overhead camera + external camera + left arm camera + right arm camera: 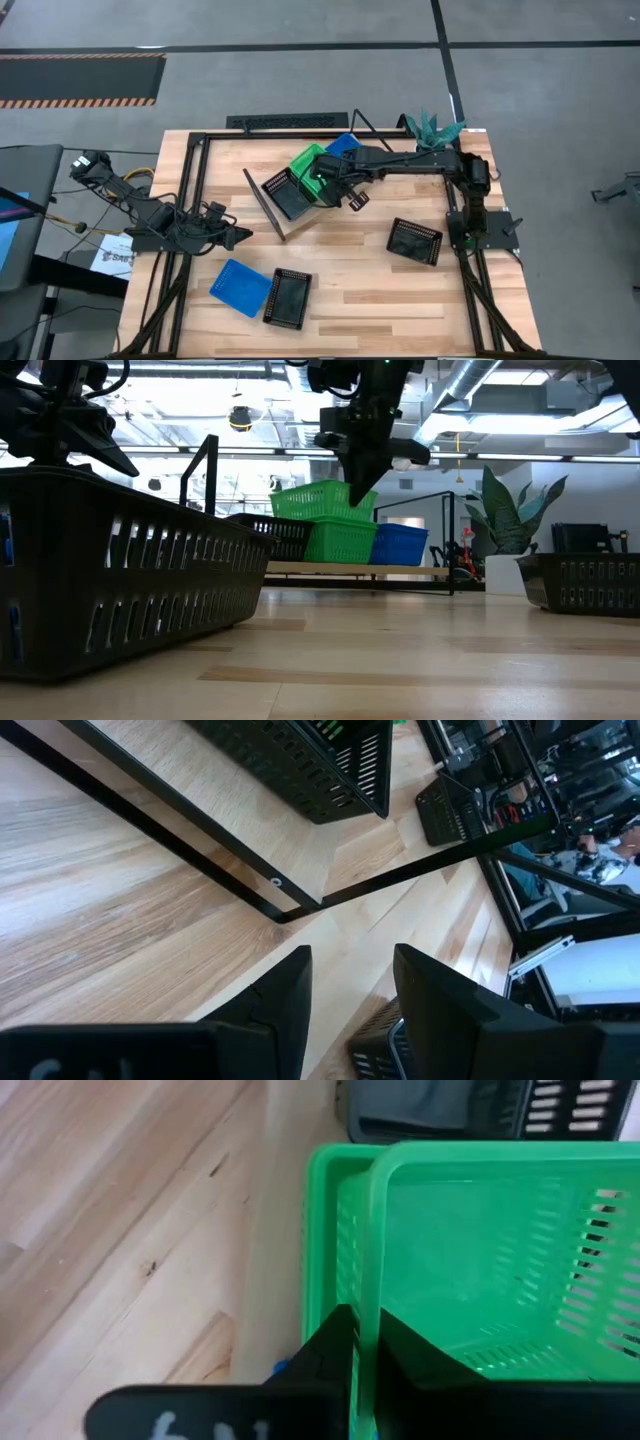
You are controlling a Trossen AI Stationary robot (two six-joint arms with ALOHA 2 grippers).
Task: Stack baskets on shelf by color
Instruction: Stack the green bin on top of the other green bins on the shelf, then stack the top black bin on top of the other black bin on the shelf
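Note:
On the shelf stand a black basket, a green basket and a blue basket. A second green basket sits tilted in the first green one. My right gripper is shut on this upper green basket. My left gripper hovers open over the table near its left side, holding nothing; in the left wrist view my left gripper points past the shelf's wire frame. A blue basket and two black baskets lie on the table. My right gripper pinches the upper green basket by the rim of one wall, one finger inside the basket and one finger outside. It comes from above, pointing down. The basket is tilted, its lower part nested in the green basket beneath.
A potted plant stands at the table's far right corner, beside the right arm's base. A black rail frame runs around the tabletop. Open wood lies in the table's middle between the loose baskets.

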